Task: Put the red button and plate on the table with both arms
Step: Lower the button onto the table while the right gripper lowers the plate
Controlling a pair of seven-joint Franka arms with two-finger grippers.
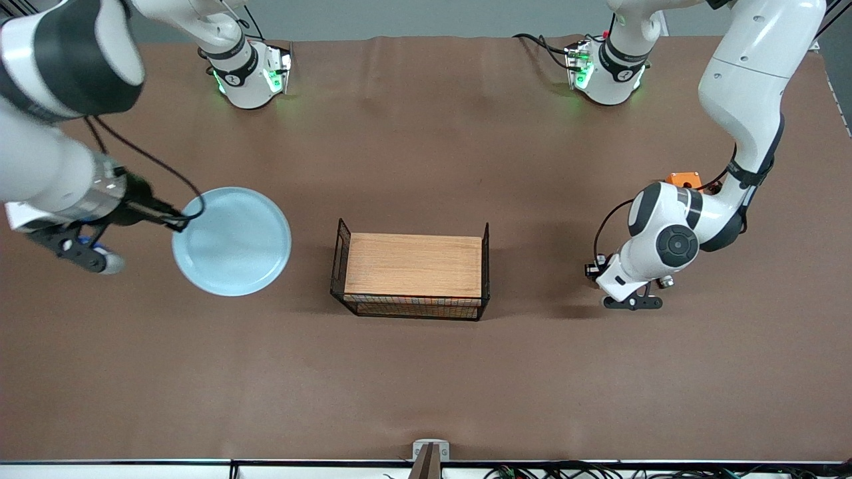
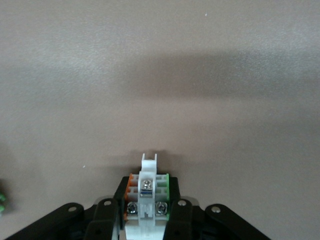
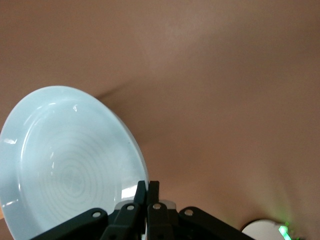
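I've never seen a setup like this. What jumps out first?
Probably the round pale-blue plate, pinched at its rim by the right gripper over the brown table toward the right arm's end. Mid-table sits a wood-topped black wire basket. Toward the other end, the left gripper clamps a small white-grey button unit just above the table.

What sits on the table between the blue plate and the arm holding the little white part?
The front view shows a wood-topped wire basket between the plate and the left pincer.
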